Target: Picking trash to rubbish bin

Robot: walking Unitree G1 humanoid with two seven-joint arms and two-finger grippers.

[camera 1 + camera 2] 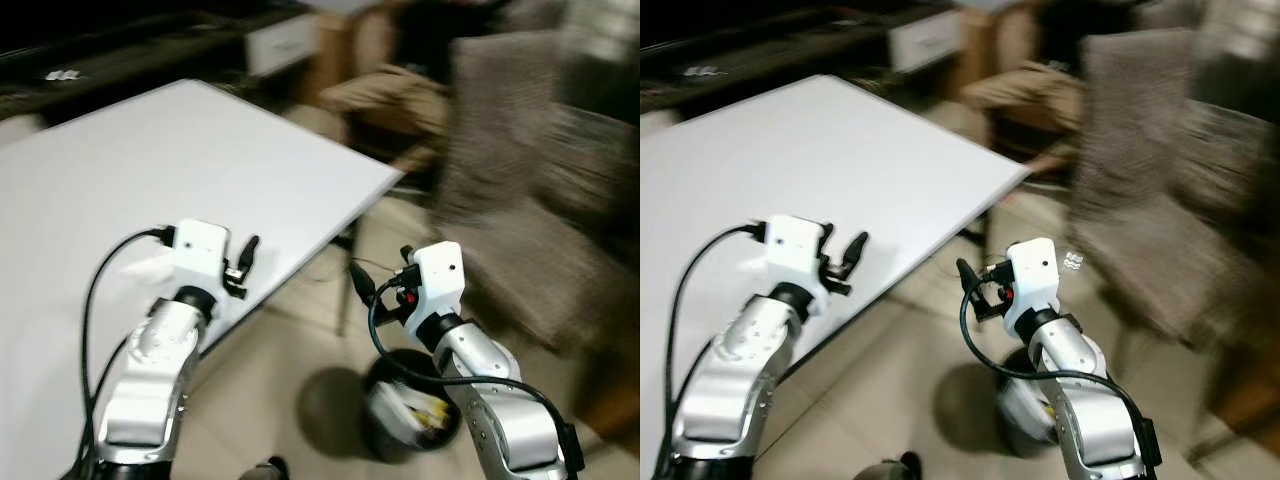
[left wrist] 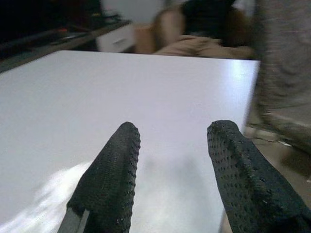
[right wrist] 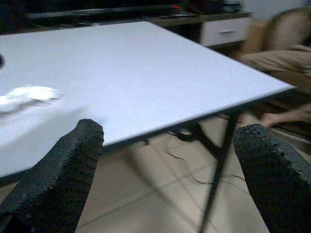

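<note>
A crumpled white tissue [image 3: 25, 94] lies on the white table [image 1: 200, 150], just left of my left wrist [image 1: 138, 266]. My left gripper [image 1: 244, 264] hovers open above the table near its front edge, with nothing between its fingers [image 2: 109, 179]. Out past the table's edge, my right gripper [image 1: 361, 287] is open and empty above the floor. A round black rubbish bin [image 1: 385, 375] stands on the floor under my right arm, with white and yellow trash [image 1: 412, 408] inside.
A grey fabric chair [image 1: 520, 200] stands close on the right. A person in beige trousers [image 1: 395, 95] sits beyond the table's far corner. The table's black legs [image 3: 218, 165] and cables are under its edge. A dark cabinet [image 1: 130, 45] runs along the back.
</note>
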